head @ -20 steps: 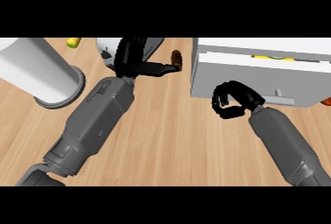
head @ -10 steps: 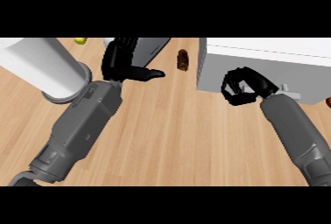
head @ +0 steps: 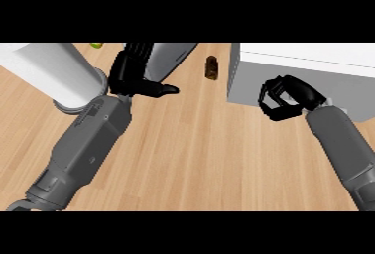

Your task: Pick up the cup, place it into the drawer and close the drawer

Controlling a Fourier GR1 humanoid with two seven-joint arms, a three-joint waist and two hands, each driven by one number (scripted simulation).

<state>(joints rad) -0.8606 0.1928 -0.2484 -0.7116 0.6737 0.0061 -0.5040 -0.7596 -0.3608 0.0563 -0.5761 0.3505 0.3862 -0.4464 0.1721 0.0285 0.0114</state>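
Wooden counter (head: 198, 149), white drawer (head: 293, 69) closed

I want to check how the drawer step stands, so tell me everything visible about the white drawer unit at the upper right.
The white box-shaped drawer unit sits on the light wooden counter at the view's upper right, cut off by the top and right edges. Its top face looks bright white, its front face a shaded grey. No open gap or contents show from here. The robot's black right hand, fingers curled and holding nothing, is against the front face near the left corner. A small brown object stands apart to its left.
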